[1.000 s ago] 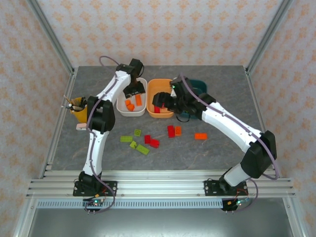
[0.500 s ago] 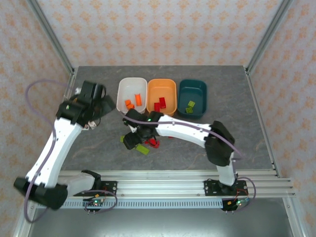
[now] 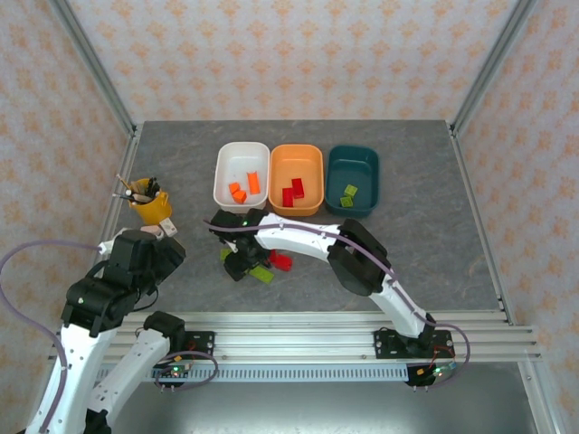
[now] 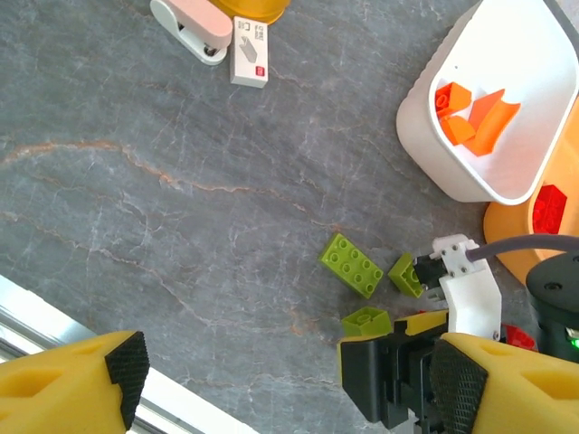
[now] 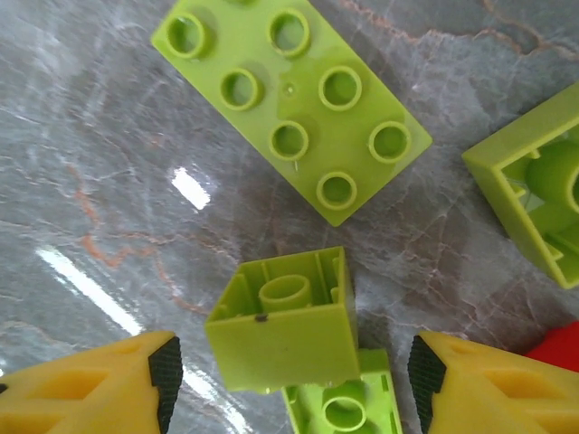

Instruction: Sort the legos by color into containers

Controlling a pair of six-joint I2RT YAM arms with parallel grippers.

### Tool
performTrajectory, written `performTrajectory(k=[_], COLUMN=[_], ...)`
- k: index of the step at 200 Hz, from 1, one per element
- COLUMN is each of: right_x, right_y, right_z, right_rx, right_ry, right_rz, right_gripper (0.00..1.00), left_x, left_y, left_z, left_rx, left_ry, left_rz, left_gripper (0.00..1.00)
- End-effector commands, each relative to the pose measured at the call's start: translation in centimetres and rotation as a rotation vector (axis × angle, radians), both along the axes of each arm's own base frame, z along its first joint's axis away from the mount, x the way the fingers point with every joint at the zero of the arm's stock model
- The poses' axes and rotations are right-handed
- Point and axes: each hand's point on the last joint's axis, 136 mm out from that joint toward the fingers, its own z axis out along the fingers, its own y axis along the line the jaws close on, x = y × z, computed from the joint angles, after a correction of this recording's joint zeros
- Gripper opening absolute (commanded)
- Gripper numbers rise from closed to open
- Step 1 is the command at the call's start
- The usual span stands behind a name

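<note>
The right gripper is spread wide in the right wrist view. Its two yellow fingers sit in the lower corners of the frame, low over the grey marbled table. Between them lies a small lime brick, hollow side up and touching neither finger. Its lower edge covers part of a second lime brick at the bottom of the frame. In the upper middle a long lime brick lies studs up, just apart from the small one. A further lime brick is cut off by the right edge, with a sliver of red brick below it.

The left gripper is also spread wide and holds nothing, its tips in the lower corners of the left wrist view, well clear of the table. A pink stapler lies at the top left of that frame.

From overhead, three tubs stand in a row in the upper middle.
- The white tub holds orange bricks.
- The orange tub holds red bricks.
- The teal tub holds lime bricks.

The right arm reaches from the lower right to the loose bricks left of centre. The left arm is folded at the lower left, below a yellow cup.
</note>
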Motion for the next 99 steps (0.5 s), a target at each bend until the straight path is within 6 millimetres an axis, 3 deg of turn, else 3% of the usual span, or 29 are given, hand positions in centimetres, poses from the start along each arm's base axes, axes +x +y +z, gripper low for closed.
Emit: performTrajectory(k=[1,63,99], right_x=[0.7,0.8,1.0], right_y=[0.0,0.3,0.4], right_z=[0.1,-0.7,1.2], right_rx=[-0.031,-0.034,-0.005], right_ry=[-0.027,-0.019,-0.042], right_rz=[0.017,0.0,-0.021], right_gripper=[0.66,0.45,0.39], left_x=[-1.4,-1.1,-0.2], left_y=[0.2,-0.4,-1.7], left_z=[-1.3,-1.5,-1.5], left_rx=[-0.009,-0.031,-0.075], left_ry=[0.053,0.047,0.027], left_rz=[0.016,-0.01,-0.065], left_gripper=[0.85,0.84,0.84])
